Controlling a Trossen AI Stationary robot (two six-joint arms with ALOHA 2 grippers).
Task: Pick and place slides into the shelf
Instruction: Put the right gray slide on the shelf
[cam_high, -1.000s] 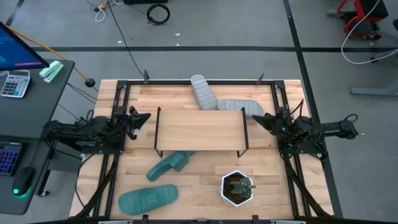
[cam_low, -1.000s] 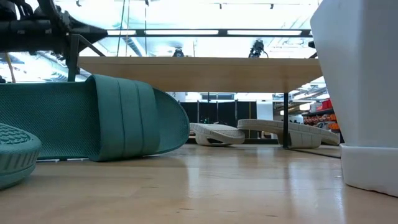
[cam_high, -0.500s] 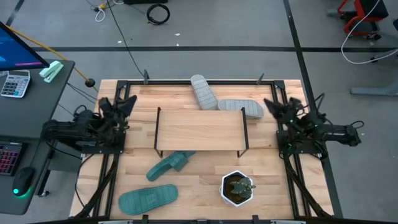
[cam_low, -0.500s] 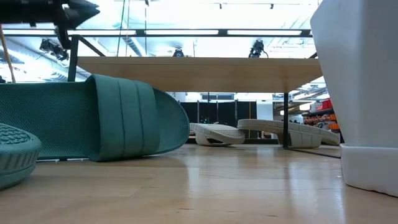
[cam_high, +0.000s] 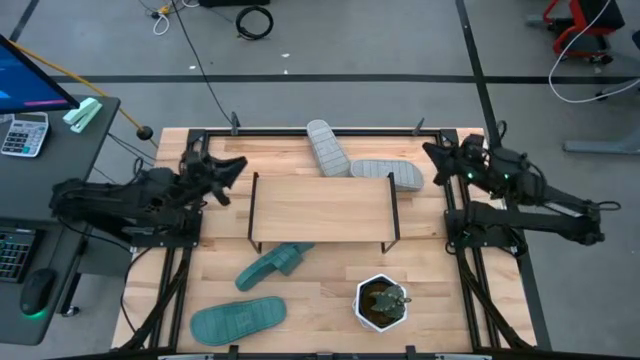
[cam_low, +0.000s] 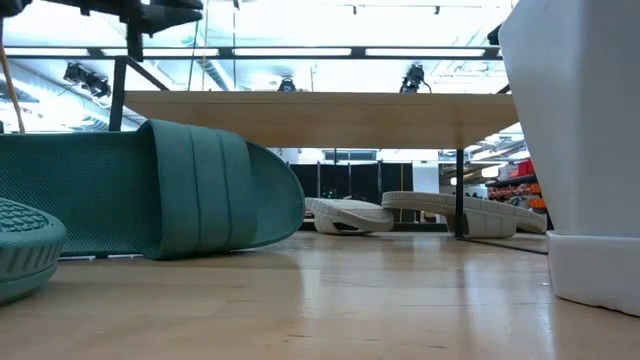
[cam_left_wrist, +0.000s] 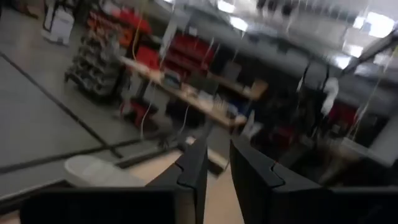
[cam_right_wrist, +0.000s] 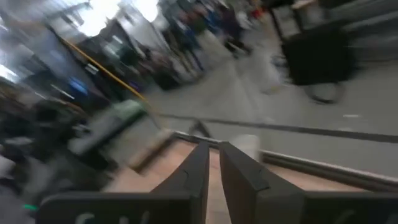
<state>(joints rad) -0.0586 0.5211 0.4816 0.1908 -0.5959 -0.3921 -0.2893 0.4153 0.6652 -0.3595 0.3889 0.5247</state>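
Both arms are raised above the table and neither holds anything. The left gripper (cam_high: 228, 168) hangs near the shelf's left end; its wrist view shows the fingers (cam_left_wrist: 193, 168) with a narrow gap between them, nothing in it. The right gripper (cam_high: 436, 160) hangs at the table's far right corner, just beside the toe of a grey slide; its fingers (cam_right_wrist: 198, 167) also stand slightly parted and empty.

The shelf (cam_high: 320, 211) sits across the middle of the table. No slide is on it. Two light grey slides lie behind it — one (cam_high: 326, 147) angled toward the far edge, the other (cam_high: 388, 173) along the shelf's back edge, with their ends touching or overlapping. Two teal-green slides lie in front: one (cam_high: 272, 264) with its toe tucked under the shelf's front edge, the other (cam_high: 238, 318) near the table's front edge. A white planter (cam_high: 381, 303) stands at front right.

Judgement: the step in hand is the approach to a first pick.

- Right arm: take the grey slide nearest it; open wide before descending.
- Grip across the strap or side wall — rubber flexes, so seat the fingers deep.
- Lift clear of the neighbouring slide before moving.
- Keep the arms apart over the shelf.
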